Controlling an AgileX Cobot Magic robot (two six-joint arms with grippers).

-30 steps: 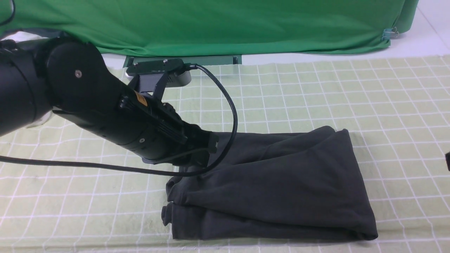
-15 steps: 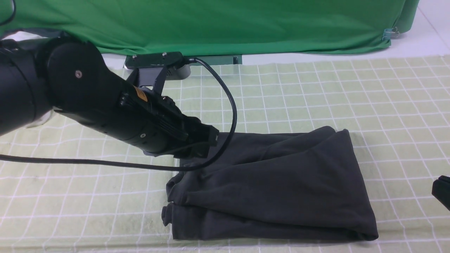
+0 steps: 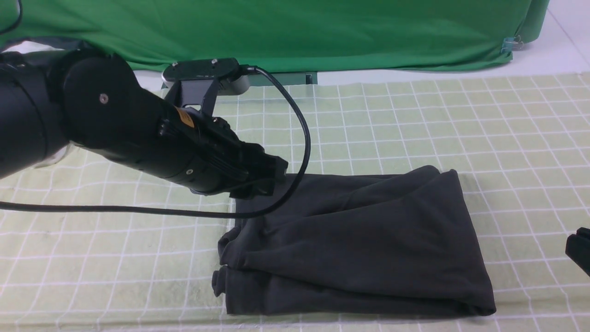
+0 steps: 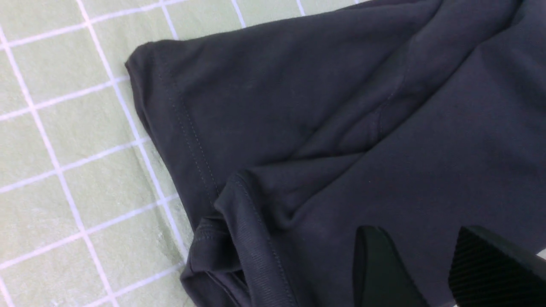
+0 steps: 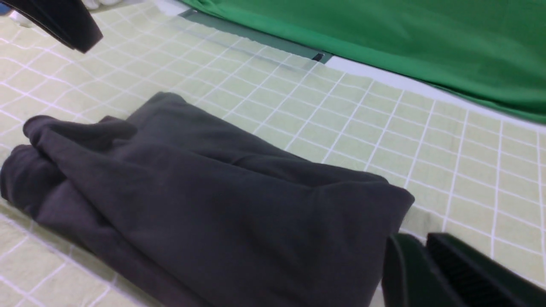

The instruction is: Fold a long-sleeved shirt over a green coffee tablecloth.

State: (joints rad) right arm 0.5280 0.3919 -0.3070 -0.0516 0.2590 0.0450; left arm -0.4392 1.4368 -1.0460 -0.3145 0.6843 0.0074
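Observation:
The long-sleeved shirt lies folded into a dark, thick rectangle on the green coffee tablecloth. My left gripper hovers over the fold's far left corner. In the left wrist view the left gripper is open above the shirt, with only fabric behind the gap and nothing held. My right gripper shows only as a black tip at the right edge. In the right wrist view the right gripper has its fingers close together, empty, beside the shirt's right end.
A deep-green fabric sheet hangs along the back, clipped at its right corner. A black cable loops from the left wrist camera over the shirt's edge. A green metal base sits under the sheet. Open tablecloth surrounds the shirt.
The left arm has risen a little off the shirt's far left corner. The right gripper's tip has slid lower along the right edge. The shirt has not moved.

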